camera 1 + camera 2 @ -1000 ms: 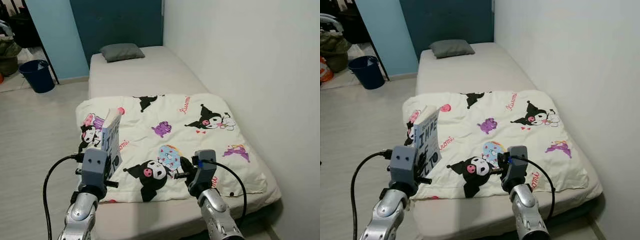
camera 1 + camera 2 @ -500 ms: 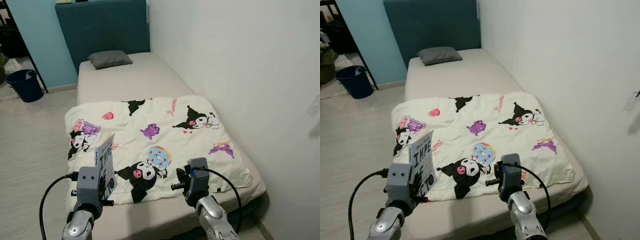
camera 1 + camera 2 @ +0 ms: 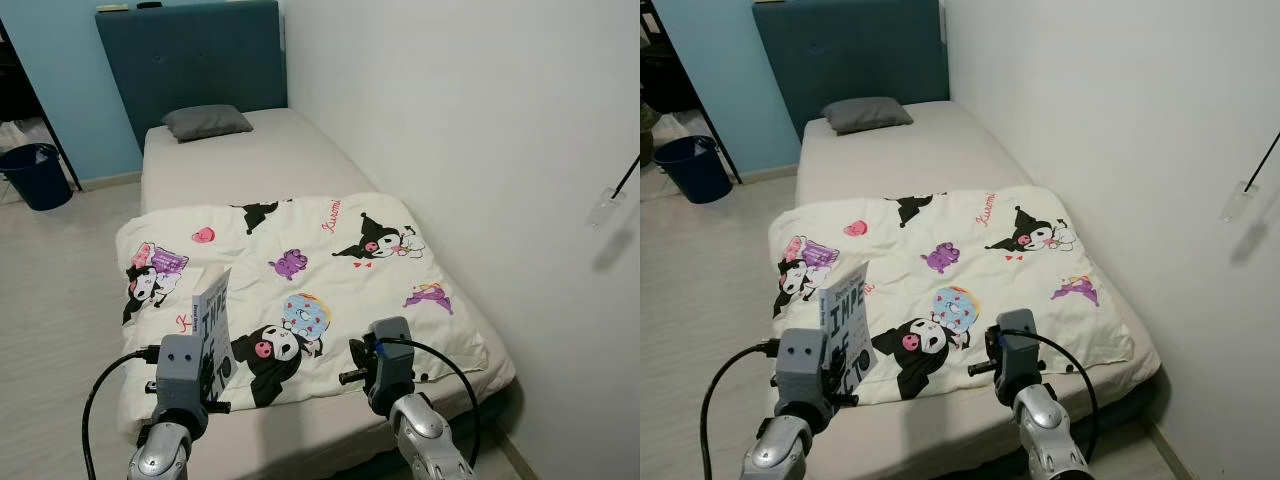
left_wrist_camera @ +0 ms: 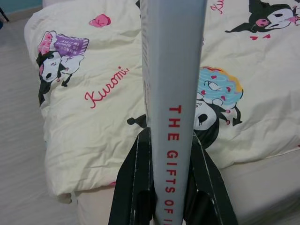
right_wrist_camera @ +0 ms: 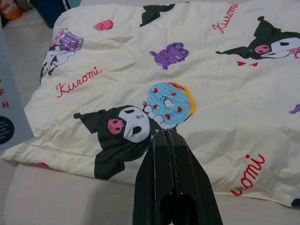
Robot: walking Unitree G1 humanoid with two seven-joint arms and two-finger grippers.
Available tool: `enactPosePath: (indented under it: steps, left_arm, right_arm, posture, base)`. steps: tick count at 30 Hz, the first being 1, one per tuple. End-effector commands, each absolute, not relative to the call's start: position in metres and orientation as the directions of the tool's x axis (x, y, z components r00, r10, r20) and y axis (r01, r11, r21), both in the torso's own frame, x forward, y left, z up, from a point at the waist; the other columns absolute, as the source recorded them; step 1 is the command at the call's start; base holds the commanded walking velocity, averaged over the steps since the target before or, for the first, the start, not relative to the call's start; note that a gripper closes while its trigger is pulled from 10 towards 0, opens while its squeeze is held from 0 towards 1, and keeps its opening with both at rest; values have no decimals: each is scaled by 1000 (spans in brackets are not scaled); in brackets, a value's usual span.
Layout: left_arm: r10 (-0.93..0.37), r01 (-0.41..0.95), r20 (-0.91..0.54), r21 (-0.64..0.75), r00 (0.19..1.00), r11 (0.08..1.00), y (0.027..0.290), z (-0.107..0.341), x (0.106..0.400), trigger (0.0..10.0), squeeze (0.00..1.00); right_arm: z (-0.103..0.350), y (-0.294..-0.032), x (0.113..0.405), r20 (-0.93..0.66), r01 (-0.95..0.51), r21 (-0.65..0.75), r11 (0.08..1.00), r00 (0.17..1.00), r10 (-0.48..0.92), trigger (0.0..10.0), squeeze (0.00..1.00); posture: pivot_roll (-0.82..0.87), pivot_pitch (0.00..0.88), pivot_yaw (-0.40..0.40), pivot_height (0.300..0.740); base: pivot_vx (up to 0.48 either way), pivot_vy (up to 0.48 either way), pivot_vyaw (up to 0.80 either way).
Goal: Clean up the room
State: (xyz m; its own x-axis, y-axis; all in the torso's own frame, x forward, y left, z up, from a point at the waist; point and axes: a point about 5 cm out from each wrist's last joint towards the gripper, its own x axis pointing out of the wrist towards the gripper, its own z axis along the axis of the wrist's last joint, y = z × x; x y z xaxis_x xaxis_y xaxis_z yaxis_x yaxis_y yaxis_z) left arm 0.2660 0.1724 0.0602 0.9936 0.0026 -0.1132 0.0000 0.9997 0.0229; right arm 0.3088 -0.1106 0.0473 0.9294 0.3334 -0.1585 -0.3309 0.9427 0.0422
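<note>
Left gripper (image 4: 171, 154): its two black fingers (image 4: 136, 173) are clamped on either side of a grey book (image 4: 173, 70), held upright with the spine toward the wrist camera; red spine lettering reads "THE GIFTS OF I…". In the head views the same book (image 3: 847, 330) stands above the left gripper's grey housing, its cover printed with large dark letters.

Right gripper (image 5: 167, 140): the two fingers are pressed together with nothing between them. It hovers beside the left gripper, apart from the book, whose cover edge (image 5: 11, 108) shows at the margin of the right wrist view.

Beyond and below both grippers lies a cream blanket (image 3: 300, 250) printed with black cartoon characters, a blue doughnut and red "Kuromi" script. It covers the near half of the bed (image 3: 250, 160); its near edge sits below the fingertips, with bare mattress beneath it.

Farther off, a grey pillow (image 3: 207, 121) rests at the head of the bed against a dark teal headboard (image 3: 190, 55). A white wall (image 3: 450, 120) runs along the right gripper's side. On the left gripper's side, pale floor (image 3: 50, 280) extends to a dark blue bin (image 3: 35, 175).
</note>
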Motion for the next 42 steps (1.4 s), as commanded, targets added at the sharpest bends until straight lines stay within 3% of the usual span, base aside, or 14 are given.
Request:
enactPosePath:
  steps: [1,30,42]
  left_arm:
    - [-7,9,-83,21,997,1000,169,64,268,10000,0]
    - [-6,8,-62,44,998,999,172,66,272,10000,0]
    - [-19,22,-44,52,999,998,169,68,271,10000,0]
  right_arm:
    - [42,-109,306,-180,-335,35,942,925,335,10000,0]
    - [42,-107,309,-168,-328,46,944,929,331,10000,0]
    - [44,-103,307,-154,-364,29,931,919,364,10000,0]
  posture:
    - [-6,124,-22,740]
    - [6,107,-20,740]
    - [-3,105,-21,740]
  base:
    - [0,0,0]
    - [0,0,0]
    - [0,-444,633]
